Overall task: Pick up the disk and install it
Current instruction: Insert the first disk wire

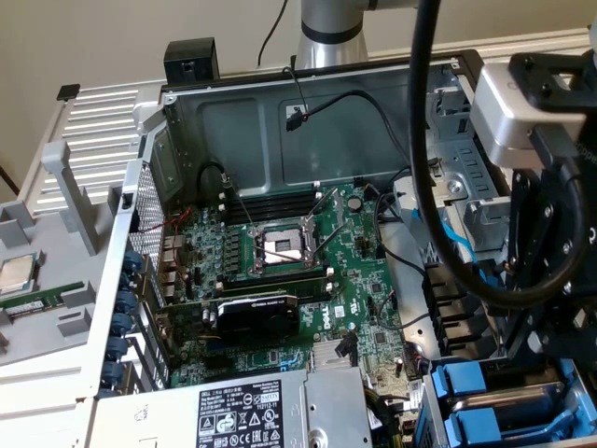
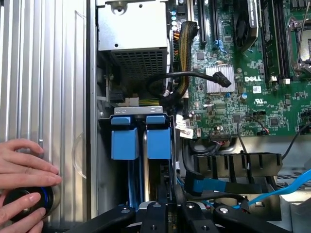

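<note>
Black gripper (image 2: 165, 213) sits right over the disk (image 2: 159, 141), a silver-grey metal drive in a blue plastic carrier. The disk stands on edge in the black drive bay (image 2: 105, 141), just beside a second blue-fronted carrier (image 2: 124, 141). It's on edge prob. because the slots are narrow & parallel. Long axis runs along the slot: blue front faces the grey perforated metal box (image 2: 133, 58), other end toward gripper. Pincer state: can't tell. A person's hand (image 2: 19, 165) rests on a black round knob w/ blue ring (image 2: 22, 204), well apart.

place: computer repair bench | evidence: opened PC case (image 1: 261, 131), bare motherboard (image 1: 368, 301)
</note>
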Robot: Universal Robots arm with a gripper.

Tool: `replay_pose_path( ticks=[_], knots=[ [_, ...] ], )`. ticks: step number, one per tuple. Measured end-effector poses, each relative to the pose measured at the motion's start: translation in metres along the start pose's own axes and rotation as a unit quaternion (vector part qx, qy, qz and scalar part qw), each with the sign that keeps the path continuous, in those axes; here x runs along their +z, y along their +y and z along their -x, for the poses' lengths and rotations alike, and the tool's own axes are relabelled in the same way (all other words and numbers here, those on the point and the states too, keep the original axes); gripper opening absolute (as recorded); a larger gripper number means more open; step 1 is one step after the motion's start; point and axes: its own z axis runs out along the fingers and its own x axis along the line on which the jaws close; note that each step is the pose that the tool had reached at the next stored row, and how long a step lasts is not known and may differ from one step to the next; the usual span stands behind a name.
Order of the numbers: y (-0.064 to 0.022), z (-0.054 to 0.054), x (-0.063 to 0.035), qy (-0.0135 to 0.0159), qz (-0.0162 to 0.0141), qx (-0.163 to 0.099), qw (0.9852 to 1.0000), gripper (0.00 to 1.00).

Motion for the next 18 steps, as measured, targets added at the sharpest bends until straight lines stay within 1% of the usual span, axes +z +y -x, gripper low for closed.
replay_pose_path(
  ticks=[18],
  knots=[
    [0.0000,0.0001,0.0026,0.0001,0.0000,0.000,1.0000,0.17]
  ],
)
